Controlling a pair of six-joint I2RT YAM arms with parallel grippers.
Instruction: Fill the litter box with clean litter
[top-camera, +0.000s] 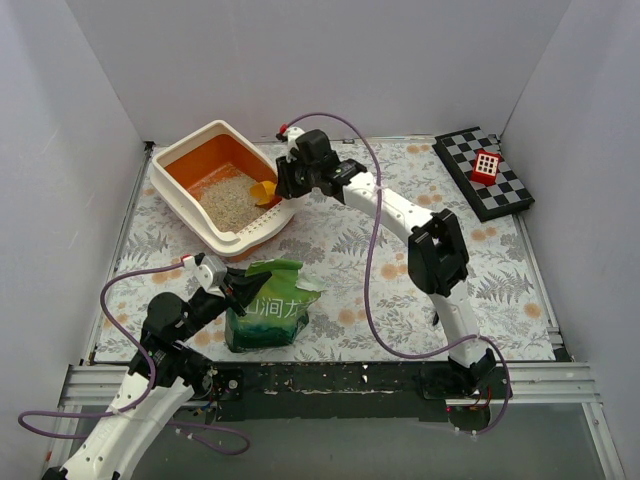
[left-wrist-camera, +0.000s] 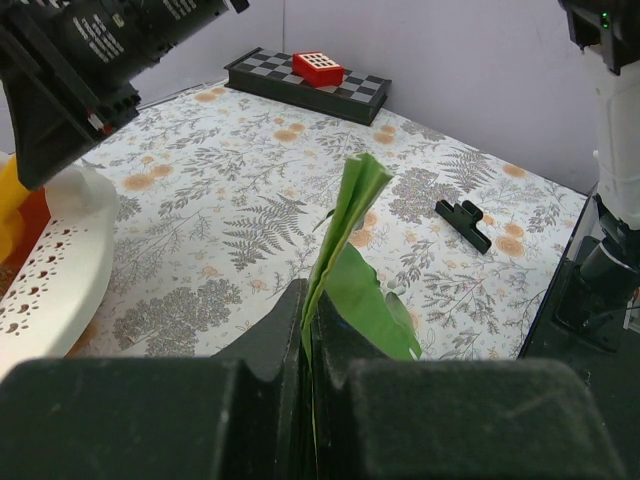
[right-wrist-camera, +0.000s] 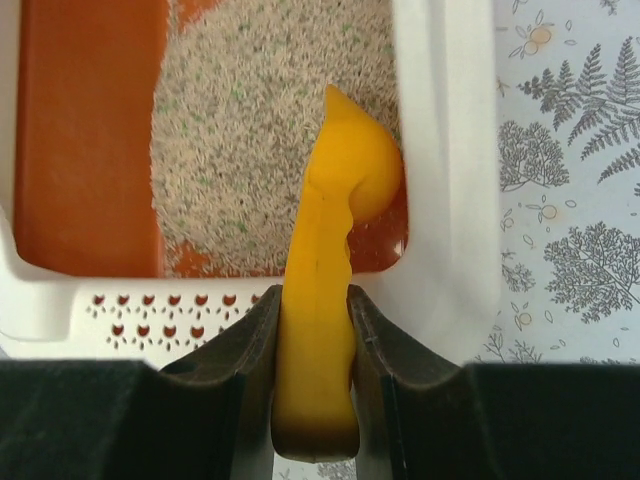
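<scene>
Litter box (right-wrist-camera: 440, 150) just ahead of right gripper (right-wrist-camera: 312, 300) (scoop (right-wrist-camera: 335, 190) clamped), litter (right-wrist-camera: 240, 130) inside.

The left arm (top-camera: 160, 350) and right arm (top-camera: 395, 205) are white tubes with black joint housings, each trailing a looping purple cable (top-camera: 367, 270). The left claw (left-wrist-camera: 305, 340) and right claw (right-wrist-camera: 315, 330) are matte black with wedge-shaped fingers. Both arm bases are black, at the bench's (top-camera: 500, 290) near edge.

The tabletop (top-camera: 340, 250) is white with grey ferns and orange flowers. The litter box (top-camera: 247, 236) at its far left corner is cream-white outside, orange inside. The clean litter (top-camera: 230, 200) is pale beige with green specks. The scoop (right-wrist-camera: 335, 190) is yellow, the bag (top-camera: 272, 310) shiny green. At the far right corner, a black-and-grey checked board (top-camera: 512, 192) carries a red block (top-camera: 486, 166).
</scene>
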